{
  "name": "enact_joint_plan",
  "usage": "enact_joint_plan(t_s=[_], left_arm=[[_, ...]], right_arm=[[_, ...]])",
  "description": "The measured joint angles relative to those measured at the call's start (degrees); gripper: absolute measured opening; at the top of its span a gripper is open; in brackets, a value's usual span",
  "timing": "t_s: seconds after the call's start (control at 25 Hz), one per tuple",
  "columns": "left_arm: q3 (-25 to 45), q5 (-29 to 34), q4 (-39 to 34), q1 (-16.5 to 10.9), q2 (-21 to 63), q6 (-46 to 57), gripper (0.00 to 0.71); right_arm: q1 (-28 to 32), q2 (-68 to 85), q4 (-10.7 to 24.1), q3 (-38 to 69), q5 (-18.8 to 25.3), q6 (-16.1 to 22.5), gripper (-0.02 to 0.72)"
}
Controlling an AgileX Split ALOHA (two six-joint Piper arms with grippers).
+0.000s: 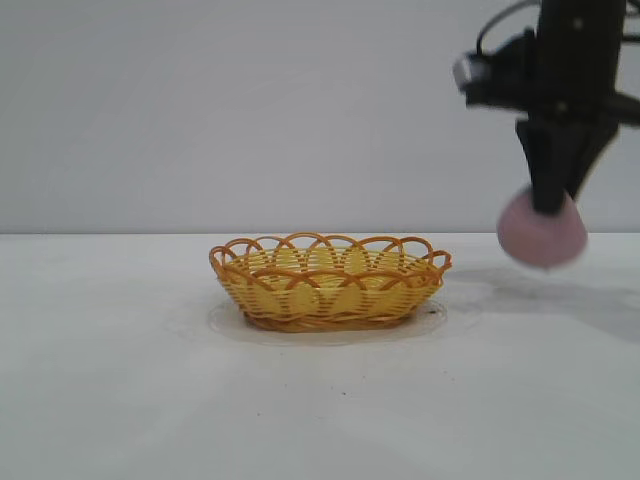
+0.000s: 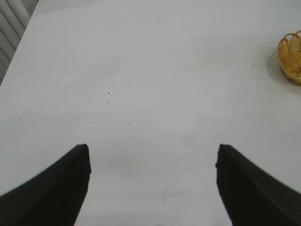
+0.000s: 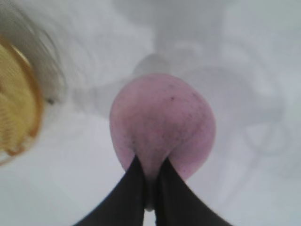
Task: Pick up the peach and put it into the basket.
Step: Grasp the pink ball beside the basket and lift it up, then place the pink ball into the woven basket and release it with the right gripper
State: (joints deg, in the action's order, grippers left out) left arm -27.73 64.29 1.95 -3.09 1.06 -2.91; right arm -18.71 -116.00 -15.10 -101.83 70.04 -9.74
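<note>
The dusty-pink peach (image 1: 542, 236) hangs in the air at the right, held above the white table. My right gripper (image 1: 551, 200) is shut on the peach, its black fingers pinching the top. In the right wrist view the peach (image 3: 162, 125) fills the middle, with the gripper (image 3: 149, 170) squeezed into it. The orange-yellow wicker basket (image 1: 328, 281) stands on the table at the centre, to the left of the peach and lower. Its edge shows in the right wrist view (image 3: 16, 101) and in the left wrist view (image 2: 290, 56). My left gripper (image 2: 153, 162) is open and empty over bare table.
The white table (image 1: 150, 380) extends around the basket. A plain grey wall stands behind. The right arm's dark body (image 1: 560, 60) is above the peach at the upper right.
</note>
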Motion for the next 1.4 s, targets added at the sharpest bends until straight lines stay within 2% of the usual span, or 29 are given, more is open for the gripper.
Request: enact_joint_plan(t_s=[0.32,0.56,0.6,0.64,0.76,0.92,0.96,1.16,1.2,1.4], left_arm=[[0.0,0.0,0.0,0.0,0.0,0.0,0.495],[0.0,0.0,0.0,0.0,0.0,0.0,0.495],[0.0,0.0,0.0,0.0,0.0,0.0,0.495],[0.0,0.0,0.0,0.0,0.0,0.0,0.495],[0.0,0.0,0.0,0.0,0.0,0.0,0.495],[0.0,0.0,0.0,0.0,0.0,0.0,0.495],[0.0,0.0,0.0,0.0,0.0,0.0,0.495],[0.0,0.0,0.0,0.0,0.0,0.0,0.495],[0.0,0.0,0.0,0.0,0.0,0.0,0.495],[0.0,0.0,0.0,0.0,0.0,0.0,0.495]], right_arm=[[-9.7,-3.7,-0.1,-0.1,0.5,0.0,0.000],[-12.5,-8.1,-0.2,-0.1,-0.5,0.0,0.000],[-12.5,-8.7,-0.1,-0.1,-1.0,0.0,0.059],[-12.5,-9.0,0.2,-0.1,-1.7,0.0,0.059],[-12.5,-9.3,0.6,-0.1,-4.3,0.0,0.212],[-12.5,-9.3,0.6,-0.4,-4.7,0.0,0.373],[-12.5,-9.3,0.6,-0.4,-4.4,0.0,0.391],[-12.5,-9.3,0.8,-0.4,-2.8,0.0,0.378],[-12.5,-9.3,1.2,-0.5,-2.7,0.0,0.419],[-11.6,-6.8,3.1,-1.0,-2.3,0.0,0.403]])
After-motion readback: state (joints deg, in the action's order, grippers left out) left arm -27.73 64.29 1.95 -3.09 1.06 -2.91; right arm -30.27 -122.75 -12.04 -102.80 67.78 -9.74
